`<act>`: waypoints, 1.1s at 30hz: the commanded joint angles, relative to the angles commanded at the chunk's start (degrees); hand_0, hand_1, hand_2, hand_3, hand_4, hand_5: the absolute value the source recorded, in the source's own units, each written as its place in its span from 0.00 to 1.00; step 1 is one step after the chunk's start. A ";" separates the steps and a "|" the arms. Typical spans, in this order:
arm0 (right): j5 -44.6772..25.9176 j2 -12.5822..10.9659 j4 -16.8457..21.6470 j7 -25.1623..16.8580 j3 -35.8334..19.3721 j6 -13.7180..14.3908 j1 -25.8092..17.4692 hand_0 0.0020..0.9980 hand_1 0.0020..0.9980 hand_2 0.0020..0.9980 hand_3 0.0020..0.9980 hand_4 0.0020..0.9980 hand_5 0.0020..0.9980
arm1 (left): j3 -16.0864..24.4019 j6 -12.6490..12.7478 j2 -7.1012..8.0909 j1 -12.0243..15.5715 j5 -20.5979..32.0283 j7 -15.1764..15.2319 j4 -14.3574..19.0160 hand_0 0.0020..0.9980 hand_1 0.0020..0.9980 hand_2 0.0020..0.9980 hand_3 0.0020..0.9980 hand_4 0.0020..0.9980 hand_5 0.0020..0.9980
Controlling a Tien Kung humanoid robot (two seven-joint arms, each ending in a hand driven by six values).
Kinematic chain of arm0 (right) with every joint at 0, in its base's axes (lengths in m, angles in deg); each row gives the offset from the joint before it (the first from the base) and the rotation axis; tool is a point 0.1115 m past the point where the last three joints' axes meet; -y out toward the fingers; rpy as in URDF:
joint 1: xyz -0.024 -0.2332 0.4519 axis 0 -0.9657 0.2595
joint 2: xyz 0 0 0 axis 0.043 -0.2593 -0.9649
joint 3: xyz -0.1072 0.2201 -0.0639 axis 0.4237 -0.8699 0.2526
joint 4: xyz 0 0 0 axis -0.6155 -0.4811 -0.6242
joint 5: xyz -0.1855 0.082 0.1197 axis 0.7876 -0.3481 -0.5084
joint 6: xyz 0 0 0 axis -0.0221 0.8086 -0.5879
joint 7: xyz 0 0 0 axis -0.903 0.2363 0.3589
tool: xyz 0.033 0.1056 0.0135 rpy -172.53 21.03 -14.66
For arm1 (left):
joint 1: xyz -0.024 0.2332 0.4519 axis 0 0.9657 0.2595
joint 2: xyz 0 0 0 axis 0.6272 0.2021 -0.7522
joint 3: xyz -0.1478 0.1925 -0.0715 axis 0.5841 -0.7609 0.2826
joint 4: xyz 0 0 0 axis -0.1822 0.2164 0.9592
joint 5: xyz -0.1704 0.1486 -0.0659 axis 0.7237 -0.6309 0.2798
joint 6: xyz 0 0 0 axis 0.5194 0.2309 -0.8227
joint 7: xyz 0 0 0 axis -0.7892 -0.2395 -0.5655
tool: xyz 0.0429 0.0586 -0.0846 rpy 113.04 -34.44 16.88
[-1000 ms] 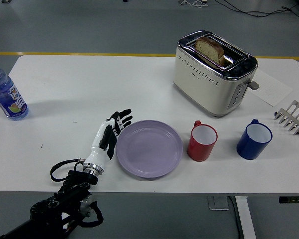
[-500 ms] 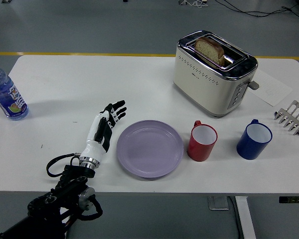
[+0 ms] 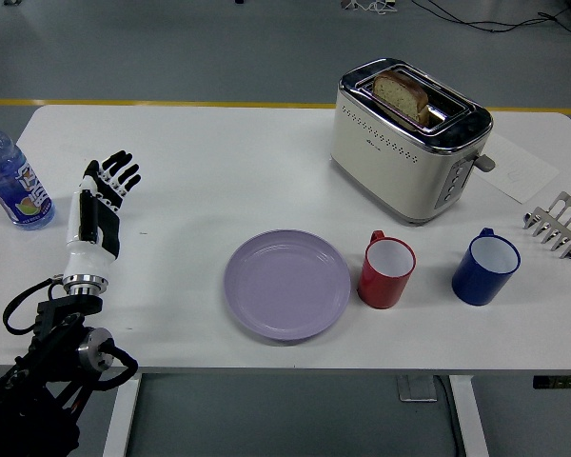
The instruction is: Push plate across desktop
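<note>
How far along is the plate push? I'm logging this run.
The push looks done: the plate lies flat with its right rim close to the red mug, and nothing touches it. The left hand has pulled well away to the left, fingers open, near the bottle. In hand: only that retreat. Left: apparently nothing, unless the plate must travel further.

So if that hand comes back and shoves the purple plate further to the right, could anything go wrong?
Possibly. The round purple plate sits very close to the red mug, so a further push rightward could knock or tip the mug. The plate is also near the white table's front edge; an angled push might slide it off. The left hand, fingers spread, is close to the clear water bottle and could bump it.
</note>
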 joint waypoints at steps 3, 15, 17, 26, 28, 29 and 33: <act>0.29 -0.03 0.00 0.03 -0.29 -0.01 -0.07 0.61 0.52 0.59 0.58 0.36 0.25 | 4.27 0.39 1.32 1.75 -0.67 -0.87 1.61 0.50 0.59 0.60 0.57 0.44 1.00; 0.01 -0.02 0.00 0.02 -0.49 0.10 -0.49 0.61 0.52 0.59 0.58 0.36 0.25 | 19.70 -8.95 7.75 8.78 0.15 -14.90 5.59 0.53 0.61 0.61 0.57 0.45 0.99; -0.16 -0.02 0.00 0.02 -0.43 0.13 -0.49 0.61 0.52 0.59 0.58 0.36 0.25 | 21.25 -10.68 8.67 9.27 0.78 -16.98 5.33 0.53 0.61 0.61 0.57 0.45 0.99; -0.85 -0.05 0.00 0.01 -0.24 0.23 -0.73 0.61 0.52 0.59 0.58 0.36 0.25 | 24.99 -16.03 11.85 10.58 2.40 -20.79 3.48 0.54 0.62 0.62 0.58 0.45 0.96; -0.89 -0.06 0.00 0.02 -0.23 0.23 -0.80 0.61 0.52 0.59 0.58 0.36 0.25 | 25.17 -16.46 12.20 10.73 1.99 -21.23 3.08 0.49 0.61 0.61 0.58 0.45 0.96; -0.92 -0.06 0.00 0.02 -0.20 0.24 -0.84 0.61 0.52 0.59 0.58 0.36 0.25 | 25.26 -16.72 12.32 10.82 1.80 -21.58 2.97 0.49 0.61 0.61 0.58 0.45 0.96; -1.14 -0.08 0.00 0.00 -0.04 0.26 -1.05 0.61 0.52 0.59 0.57 0.36 0.25 | 25.44 -17.98 12.48 11.28 2.25 -23.58 2.91 0.47 0.61 0.61 0.58 0.45 0.96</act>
